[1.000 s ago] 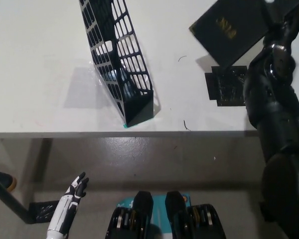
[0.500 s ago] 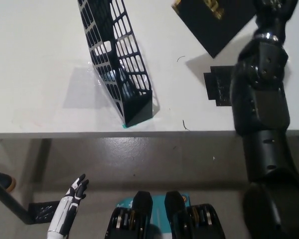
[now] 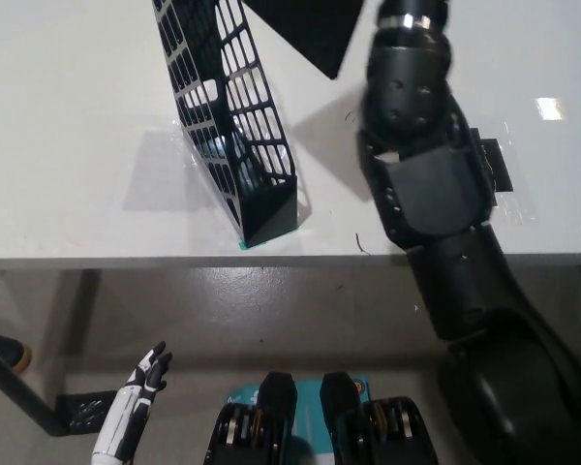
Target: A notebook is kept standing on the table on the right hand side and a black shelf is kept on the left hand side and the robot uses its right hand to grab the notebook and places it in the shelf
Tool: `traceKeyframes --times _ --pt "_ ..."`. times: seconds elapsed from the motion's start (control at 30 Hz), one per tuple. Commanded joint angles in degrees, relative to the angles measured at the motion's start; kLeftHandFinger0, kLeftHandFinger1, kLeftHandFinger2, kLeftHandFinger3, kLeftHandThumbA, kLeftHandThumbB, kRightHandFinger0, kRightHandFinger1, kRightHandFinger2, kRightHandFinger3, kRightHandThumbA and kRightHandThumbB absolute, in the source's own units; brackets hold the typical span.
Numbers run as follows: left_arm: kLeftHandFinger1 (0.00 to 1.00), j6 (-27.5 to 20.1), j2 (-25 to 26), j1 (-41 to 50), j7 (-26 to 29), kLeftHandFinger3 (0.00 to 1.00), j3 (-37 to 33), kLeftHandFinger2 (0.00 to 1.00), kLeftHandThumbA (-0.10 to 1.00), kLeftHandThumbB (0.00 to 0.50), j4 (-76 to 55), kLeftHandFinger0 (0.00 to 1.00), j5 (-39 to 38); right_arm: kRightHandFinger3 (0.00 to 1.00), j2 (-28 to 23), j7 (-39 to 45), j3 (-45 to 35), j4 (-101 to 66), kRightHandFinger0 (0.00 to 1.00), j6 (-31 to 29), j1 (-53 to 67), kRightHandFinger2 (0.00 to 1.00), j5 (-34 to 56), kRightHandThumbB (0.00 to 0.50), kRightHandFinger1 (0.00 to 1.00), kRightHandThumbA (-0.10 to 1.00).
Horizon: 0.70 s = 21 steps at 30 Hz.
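Notebook, the thin black one (image 3: 305,29), hangs at the far edge, just right of the black wire-mesh shelf (image 3: 234,126); whether my right hand grips it, I cannot tell. Its corner may catch the shelf's rim and tip it

Single head view, steeply down over table (image 3: 77,97) edge
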Motion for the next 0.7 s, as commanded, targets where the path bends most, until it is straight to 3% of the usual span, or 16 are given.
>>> traceKeyframes --times 0.0,0.13,0.53,0.63,0.67 --pt "1.00 -0.96 0.43 0.31 -0.33 1.00 -0.33 1.00 1.00 0.097 -2.53 1.00 0.04 0.76 1.21 -6.87 3.30 0.22 0.00 -1.89 -10.12 0.61 -9.42 0.125 0.12 -0.10" --pt "1.00 -2.26 0.55 0.17 -0.08 1.00 -0.33 1.00 1.00 0.095 -1.55 1.00 0.24 0.78 0.80 -8.65 4.05 4.20 0.00 -3.03 -10.63 0.61 -9.61 0.125 0.12 -0.10" --pt "1.00 -1.87 1.06 1.23 -1.42 1.00 -0.67 1.00 1.00 0.062 -2.31 1.00 -0.84 0.69 0.24 -15.48 5.69 21.40 0.00 -8.30 -13.86 0.52 -10.86 0.124 0.00 -0.10" --pt "1.00 -1.92 1.06 1.41 -1.42 1.00 -0.68 1.00 1.00 0.144 -2.30 1.00 -0.71 0.68 0.60 -16.82 5.91 27.14 0.00 -8.85 -15.01 0.52 -10.37 0.113 0.00 -0.10" --pt "1.00 -2.35 1.07 1.51 -1.17 1.00 -0.74 1.00 1.00 0.138 -2.19 1.00 -0.23 0.68 0.71 -17.39 6.08 28.83 0.00 -8.89 -15.31 0.52 -10.39 0.112 0.00 -0.10"
